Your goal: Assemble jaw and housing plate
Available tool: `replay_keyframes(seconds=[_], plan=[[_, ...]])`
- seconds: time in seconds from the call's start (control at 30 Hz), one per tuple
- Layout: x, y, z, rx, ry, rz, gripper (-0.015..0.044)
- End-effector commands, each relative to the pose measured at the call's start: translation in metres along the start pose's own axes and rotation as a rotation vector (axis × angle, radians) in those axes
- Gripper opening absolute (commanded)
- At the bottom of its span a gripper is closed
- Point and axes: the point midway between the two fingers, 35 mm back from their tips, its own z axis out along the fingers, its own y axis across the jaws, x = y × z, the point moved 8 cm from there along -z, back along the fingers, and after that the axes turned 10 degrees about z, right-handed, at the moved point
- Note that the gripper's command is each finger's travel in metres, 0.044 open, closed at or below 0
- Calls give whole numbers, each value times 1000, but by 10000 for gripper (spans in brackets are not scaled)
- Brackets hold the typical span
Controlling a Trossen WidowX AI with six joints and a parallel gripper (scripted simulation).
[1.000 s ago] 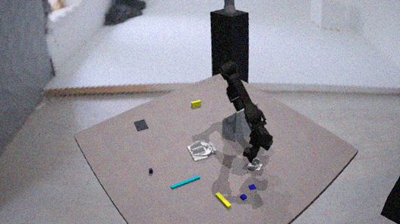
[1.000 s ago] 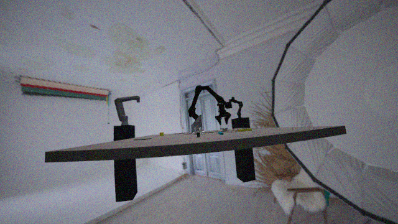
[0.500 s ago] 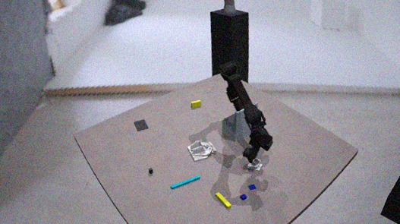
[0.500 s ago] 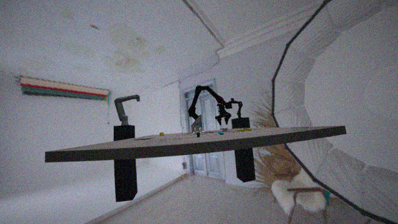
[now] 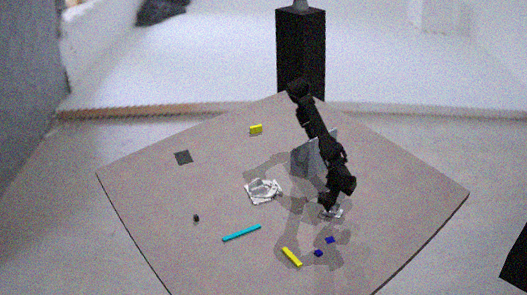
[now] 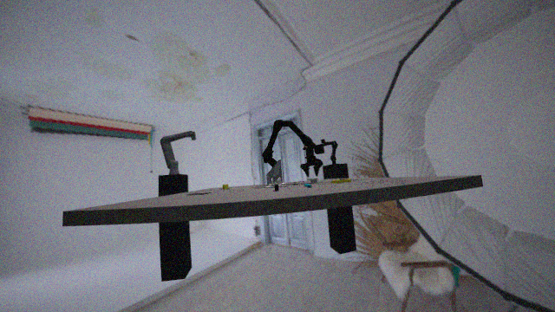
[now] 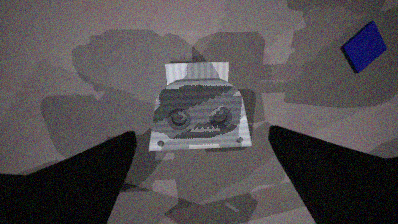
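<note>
The pale housing plate [image 5: 336,213] [image 7: 205,100] lies flat on the table, with two round bosses and small corner holes showing in the wrist view. My gripper [image 6: 310,174] [image 7: 203,135] is open and empty, low above the plate, with one finger toward each side of it. In the top view the arm and hand partly cover the plate. The white gripper assembly [image 5: 263,191], with its base and curved parts, lies on the table to the left of my hand in that view. Its jaws, pins and gear teeth are too small and blurred to tell apart.
A grey panel [image 5: 302,162] stands tilted beside the arm. Blue pieces [image 5: 318,253] [image 7: 365,46], a yellow bar [image 5: 292,257], a teal bar [image 5: 242,233], a small black piece [image 5: 196,218], a yellow block [image 5: 255,129] and a dark square [image 5: 183,157] lie around on the table.
</note>
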Motion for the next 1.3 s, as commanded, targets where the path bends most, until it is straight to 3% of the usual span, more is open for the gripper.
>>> replay_keyframes(seconds=[0.0,1.27], plan=[[1,1,4,0,9,-6,440],[2,1,34,0,11,-5,440]])
